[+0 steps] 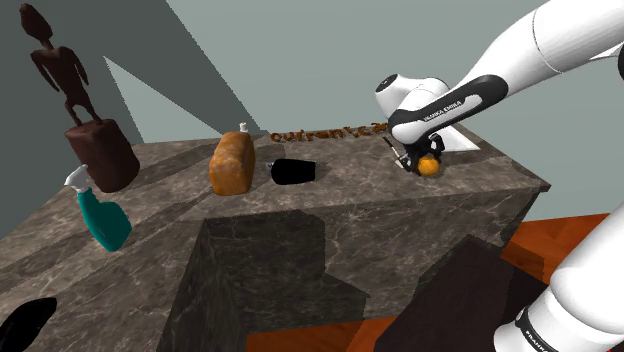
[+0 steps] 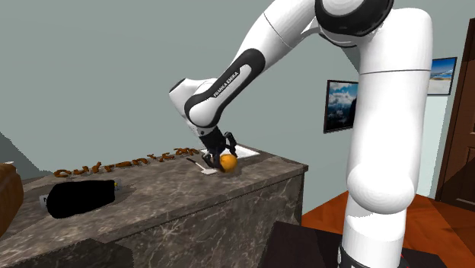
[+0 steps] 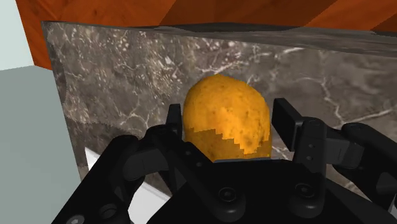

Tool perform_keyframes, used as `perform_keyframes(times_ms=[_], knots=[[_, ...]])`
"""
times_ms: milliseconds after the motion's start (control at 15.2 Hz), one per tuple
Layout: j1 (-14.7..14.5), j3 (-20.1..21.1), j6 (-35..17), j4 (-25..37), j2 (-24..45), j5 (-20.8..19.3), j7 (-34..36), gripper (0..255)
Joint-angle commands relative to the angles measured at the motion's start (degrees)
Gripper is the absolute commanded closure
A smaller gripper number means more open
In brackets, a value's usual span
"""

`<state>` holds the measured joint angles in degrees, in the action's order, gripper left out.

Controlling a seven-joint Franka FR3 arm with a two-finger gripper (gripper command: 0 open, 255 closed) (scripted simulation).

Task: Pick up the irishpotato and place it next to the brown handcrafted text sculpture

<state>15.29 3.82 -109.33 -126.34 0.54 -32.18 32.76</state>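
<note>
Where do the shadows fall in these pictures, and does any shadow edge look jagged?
Shoulder view: a broad dark shade covers the near part of the grey marble counter. Wrist view: the lower part of the orange-brown rounded potato is shaded, with a jagged, stair-stepped edge. Second exterior view: the black lying bottle shows flat black, with no shading.

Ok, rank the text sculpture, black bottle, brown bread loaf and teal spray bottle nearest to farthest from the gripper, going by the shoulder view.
1. Brown text sculpture: its end lies beside the gripper, at the far edge of the counter.
2. Black bottle: lying near the middle.
3. Brown bread loaf: lying on the counter, beyond the black bottle.
4. Teal spray bottle: farthest, at the shoulder view's left.
</note>
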Motion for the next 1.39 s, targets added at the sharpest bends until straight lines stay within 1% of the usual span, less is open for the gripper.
perform_keyframes(times_ms=[0,858,1320], knots=[[-0.01,0.01,1.27,0.57,-0.92,0.34,-0.86,255],[-0.33,0.33,9.43,5.88,-4.91,2.02,-5.44,255],[-2.41,2.13,15.11,25.36,10.41,2.07,-4.04,255]])
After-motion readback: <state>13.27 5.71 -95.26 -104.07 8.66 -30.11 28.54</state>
